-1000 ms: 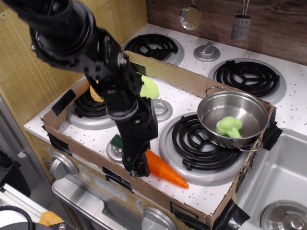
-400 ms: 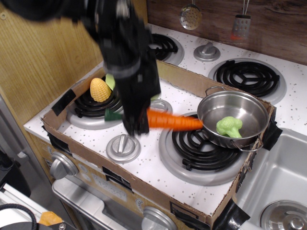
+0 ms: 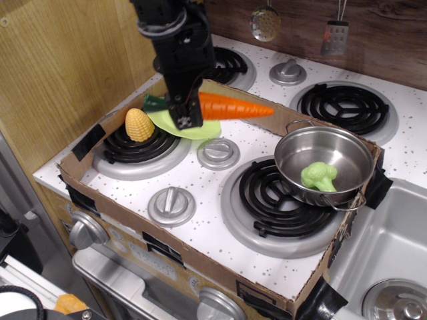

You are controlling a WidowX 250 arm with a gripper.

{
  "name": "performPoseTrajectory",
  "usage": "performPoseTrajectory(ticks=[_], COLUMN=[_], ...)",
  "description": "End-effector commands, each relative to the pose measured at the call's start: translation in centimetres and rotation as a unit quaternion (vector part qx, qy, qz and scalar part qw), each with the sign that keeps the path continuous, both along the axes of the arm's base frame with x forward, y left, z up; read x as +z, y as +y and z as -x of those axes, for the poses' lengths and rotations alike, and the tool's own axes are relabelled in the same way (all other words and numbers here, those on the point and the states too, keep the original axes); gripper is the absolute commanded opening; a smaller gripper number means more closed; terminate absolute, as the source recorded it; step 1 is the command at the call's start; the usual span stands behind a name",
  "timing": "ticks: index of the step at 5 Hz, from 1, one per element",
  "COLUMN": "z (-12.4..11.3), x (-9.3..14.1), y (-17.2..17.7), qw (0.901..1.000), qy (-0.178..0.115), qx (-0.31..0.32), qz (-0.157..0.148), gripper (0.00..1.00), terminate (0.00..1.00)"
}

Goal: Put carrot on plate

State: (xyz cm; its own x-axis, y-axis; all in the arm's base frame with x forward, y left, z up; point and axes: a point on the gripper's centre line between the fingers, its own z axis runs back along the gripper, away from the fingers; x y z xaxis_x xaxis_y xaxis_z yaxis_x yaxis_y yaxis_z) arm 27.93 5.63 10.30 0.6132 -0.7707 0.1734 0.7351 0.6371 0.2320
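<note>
Claw [image 3: 185,115] grips carrot [image 3: 230,107] above plate [image 3: 190,128].

The black tool [image 3: 186,120] hung over the flat lime-green plastic plate [image 3: 200,129], clamped on the long orange toy carrot [image 3: 230,107], which jutted out level to the right above the cardboard wall [image 3: 267,109]. Left of the plate, close by, the stubby yellow corn cob [image 3: 139,125] stood upright on the black coil burner [image 3: 137,147], narrowing any approach from that side. The plate's near rim lay bare, with the round silver knob [image 3: 218,153] just in front of it. To the right, the steel pot [image 3: 325,160] holding a green broccoli piece [image 3: 318,176] stood well apart, leaving open white speckled surface [image 3: 207,233] between and in front.
</note>
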Motion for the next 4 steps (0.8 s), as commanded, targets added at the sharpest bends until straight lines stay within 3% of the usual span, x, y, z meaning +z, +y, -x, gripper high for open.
performPoseTrajectory(ticks=[1, 2, 4], z=[-4.7, -6.9, -8.5], x=[-1.0, -2.7, -4.4], y=[4.1, 5.8, 6.7], qw=[0.9956, 0.9948, 0.9929], qy=[-0.062, -0.036, -0.017], qx=[-0.068, -0.091, -0.114], qz=[-0.019, -0.028, -0.03], gripper=[0.0, 0.0, 0.0], terminate=[0.0, 0.0, 0.0])
